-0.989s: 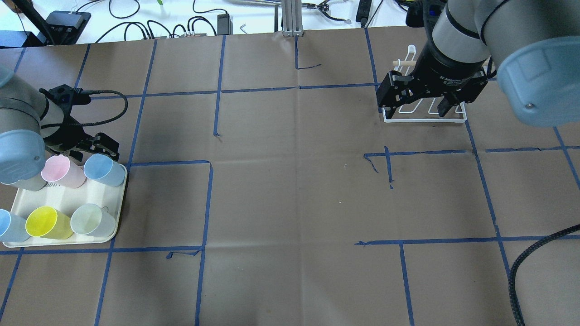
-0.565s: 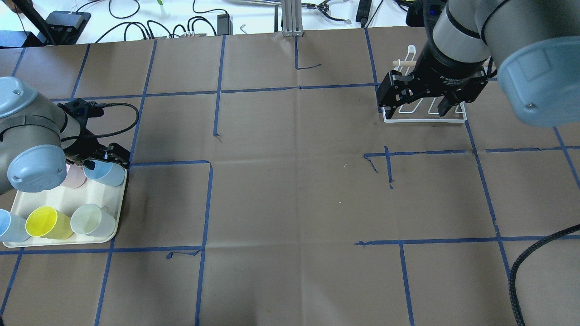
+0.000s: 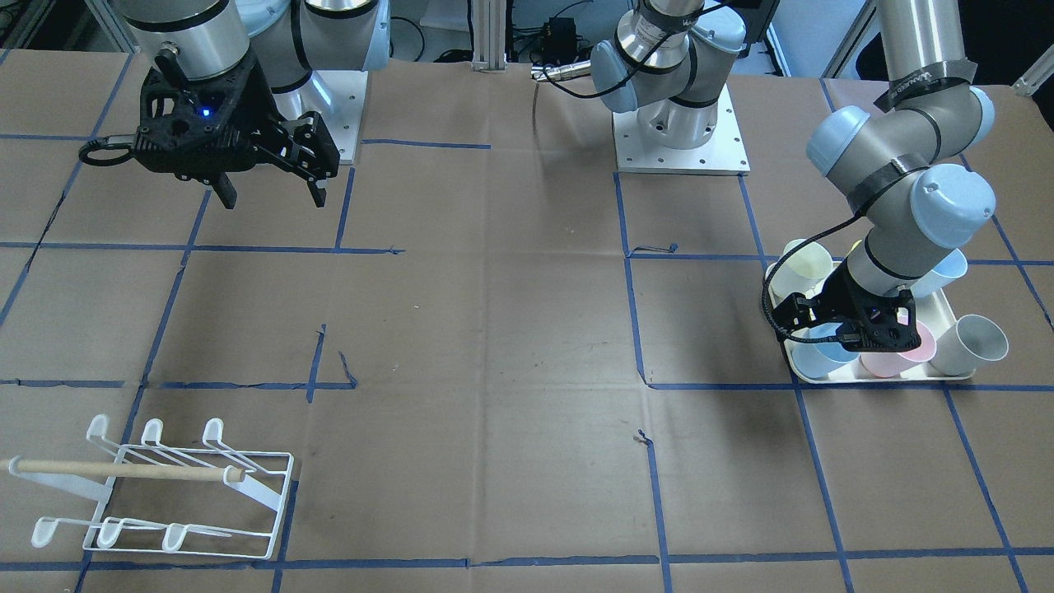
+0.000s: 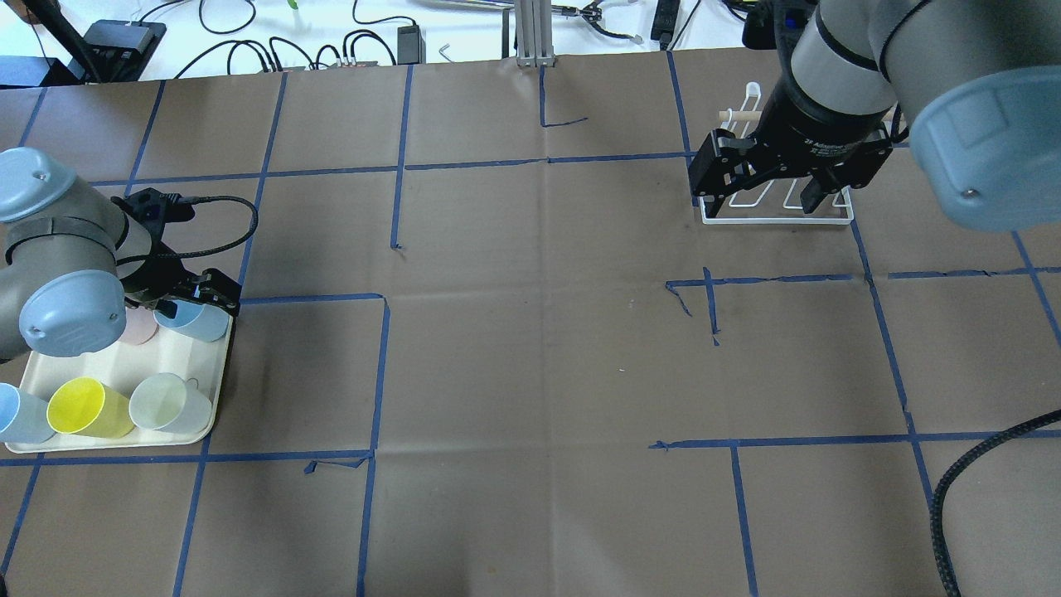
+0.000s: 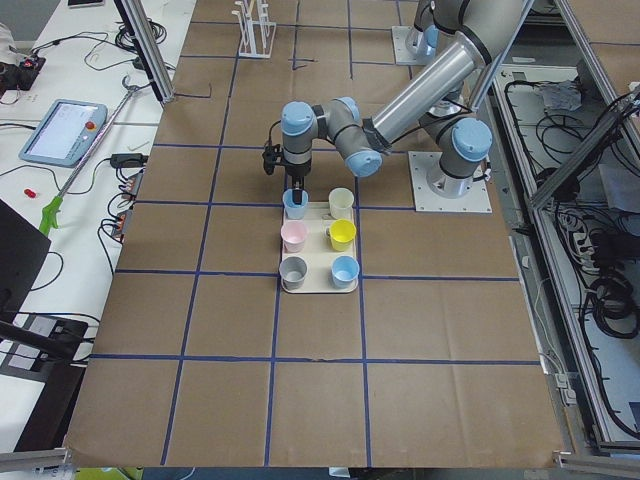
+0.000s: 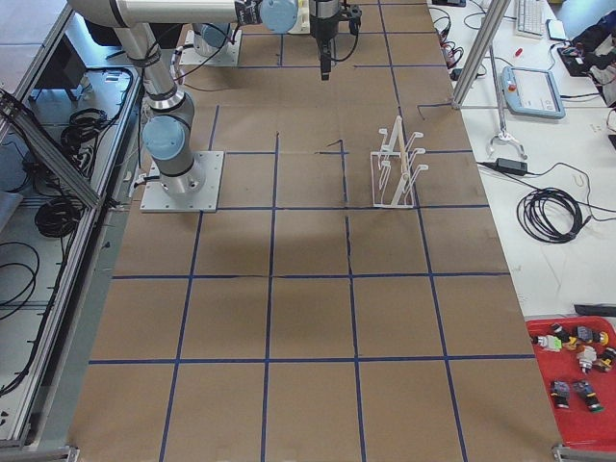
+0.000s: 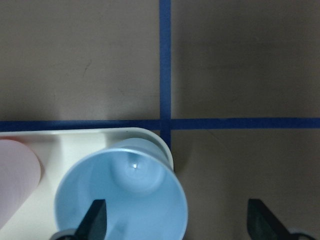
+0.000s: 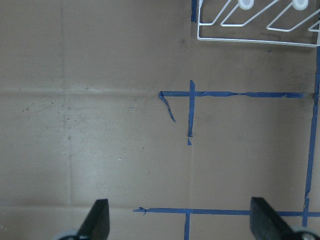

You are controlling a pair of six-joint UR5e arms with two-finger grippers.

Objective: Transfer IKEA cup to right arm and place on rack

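Note:
The light blue IKEA cup (image 7: 125, 200) stands upright at the tray's far right corner (image 4: 199, 322). My left gripper (image 7: 177, 222) is open over it, one finger inside the cup's mouth and the other outside above the paper; it is also seen low over the cup in the overhead view (image 4: 195, 294) and the front view (image 3: 856, 325). The right arm's gripper (image 4: 767, 195) hangs open and holds nothing, above the table in front of the white wire rack (image 4: 779, 217). The rack (image 3: 165, 486) carries no cup.
The cream tray (image 4: 124, 369) also holds a pink cup (image 4: 137, 330), a yellow cup (image 4: 83, 406), a pale green cup (image 4: 170, 402) and another blue cup (image 4: 16, 414). Blue tape lines grid the brown paper. A braided hose (image 4: 978, 464) loops at lower right.
My left arm has come down, bringing its open gripper onto the blue cup and hiding most of the pink cup. The right arm has not moved.

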